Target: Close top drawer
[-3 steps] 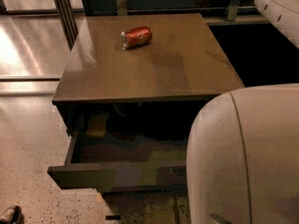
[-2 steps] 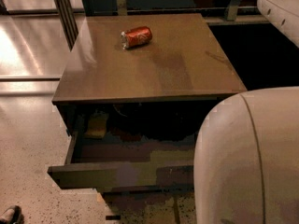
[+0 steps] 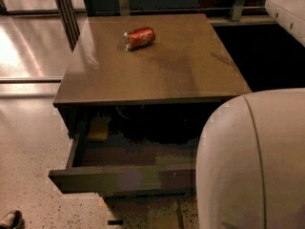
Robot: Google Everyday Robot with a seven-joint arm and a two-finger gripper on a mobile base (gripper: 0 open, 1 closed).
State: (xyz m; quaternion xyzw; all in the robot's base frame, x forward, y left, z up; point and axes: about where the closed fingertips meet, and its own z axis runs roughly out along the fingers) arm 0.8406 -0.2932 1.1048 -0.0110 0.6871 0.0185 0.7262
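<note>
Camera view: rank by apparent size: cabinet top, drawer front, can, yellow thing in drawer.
1. cabinet top
2. drawer front, partly hidden by the arm
3. can and yellow thing: look alike, not ranked
The gripper is not in view.

Likely an office or lab hall, going by the polished speckled floor point(image 3: 28, 128), metal posts point(image 3: 66, 13) and a plain brown surface point(image 3: 157, 75) bearing a red can point(image 3: 139, 37); pincer out of view.

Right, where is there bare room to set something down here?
Bare: the cabinet top in front of and beside the red can. Crowded: the top drawer, yellow item back left, white arm over its right. The gripper is unseen.
</note>
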